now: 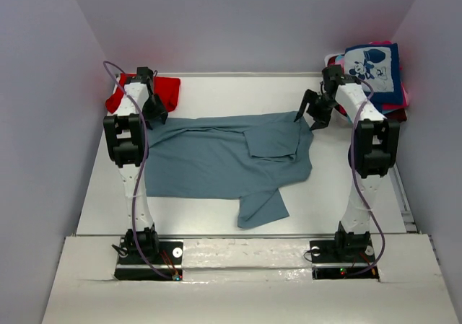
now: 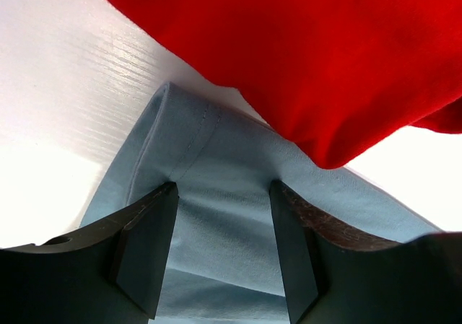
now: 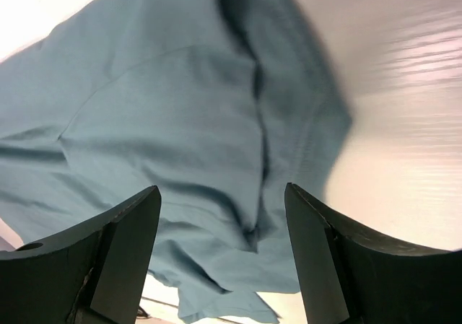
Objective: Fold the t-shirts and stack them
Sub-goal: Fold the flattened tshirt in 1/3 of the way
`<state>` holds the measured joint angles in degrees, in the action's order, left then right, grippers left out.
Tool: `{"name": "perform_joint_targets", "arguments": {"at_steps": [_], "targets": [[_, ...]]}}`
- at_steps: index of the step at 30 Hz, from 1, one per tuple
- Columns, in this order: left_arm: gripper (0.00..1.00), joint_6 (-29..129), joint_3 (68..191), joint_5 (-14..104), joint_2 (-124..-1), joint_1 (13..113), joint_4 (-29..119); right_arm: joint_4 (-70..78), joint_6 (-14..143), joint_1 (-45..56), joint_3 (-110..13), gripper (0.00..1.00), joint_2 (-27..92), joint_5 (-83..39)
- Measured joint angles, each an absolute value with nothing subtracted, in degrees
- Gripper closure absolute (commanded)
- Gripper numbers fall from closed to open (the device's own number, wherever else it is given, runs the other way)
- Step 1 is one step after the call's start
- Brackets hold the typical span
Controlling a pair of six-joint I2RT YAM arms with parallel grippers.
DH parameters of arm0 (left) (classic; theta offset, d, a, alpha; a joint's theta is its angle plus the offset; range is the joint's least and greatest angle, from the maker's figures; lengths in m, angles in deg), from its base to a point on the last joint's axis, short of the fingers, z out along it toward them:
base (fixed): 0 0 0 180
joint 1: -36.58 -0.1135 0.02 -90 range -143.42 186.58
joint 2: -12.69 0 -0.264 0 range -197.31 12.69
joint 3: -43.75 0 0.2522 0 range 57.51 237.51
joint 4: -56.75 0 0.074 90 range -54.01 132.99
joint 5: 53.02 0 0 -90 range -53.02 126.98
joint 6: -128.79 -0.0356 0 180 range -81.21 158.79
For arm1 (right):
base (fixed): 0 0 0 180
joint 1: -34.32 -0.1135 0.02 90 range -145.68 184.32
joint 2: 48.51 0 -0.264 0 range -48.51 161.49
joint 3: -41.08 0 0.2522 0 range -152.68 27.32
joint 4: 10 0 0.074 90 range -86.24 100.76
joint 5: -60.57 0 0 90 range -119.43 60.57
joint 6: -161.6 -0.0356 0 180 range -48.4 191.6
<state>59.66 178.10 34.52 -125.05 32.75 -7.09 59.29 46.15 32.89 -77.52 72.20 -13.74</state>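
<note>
Starting from my bases at the near edge, the white table (image 1: 101, 201) carries the grey-blue t-shirt (image 1: 209, 162) spread out across its middle. One short sleeve (image 1: 261, 207) trails back toward me on the right half. Farther in, part of the cloth on the right side is folded over onto the body of the shirt.

My left gripper (image 1: 155, 115) sits low at the shirt's far left corner. In the left wrist view its fingers (image 2: 148, 252) are spread apart and straddle the hemmed edge of the blue cloth, which lies slack between them without being pinched. My right gripper (image 1: 309, 115) hangs at the shirt's far right corner. Its fingers (image 3: 123, 244) are also spread wide, with nothing between them and the blue fabric lying below.

Just beyond my left gripper the red t-shirt (image 1: 167, 92) lies in the far left corner of the table, its edge overlapping the blue hem in the wrist view. In the far right corner is the stack of t-shirts (image 1: 393, 107), topped by the navy tee (image 1: 372, 68) with a cartoon-mouse print, and other colours show at its edges.
</note>
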Motion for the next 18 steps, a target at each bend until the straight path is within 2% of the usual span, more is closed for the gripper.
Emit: {"name": "perform_joint_targets", "arguments": {"at_steps": [9, 18], "targets": [[0.33, 59.57, 178.10, 34.11, -125.05, 33.01, -7.09, 59.20, 44.77, 22.79, -76.25, 0.27, 71.00, -12.19], [0.33, 59.57, 178.10, 34.11, -125.05, 33.01, -7.09, 58.88, 43.07, 21.09, -66.33, 0.41, 65.77, -11.60]]}}
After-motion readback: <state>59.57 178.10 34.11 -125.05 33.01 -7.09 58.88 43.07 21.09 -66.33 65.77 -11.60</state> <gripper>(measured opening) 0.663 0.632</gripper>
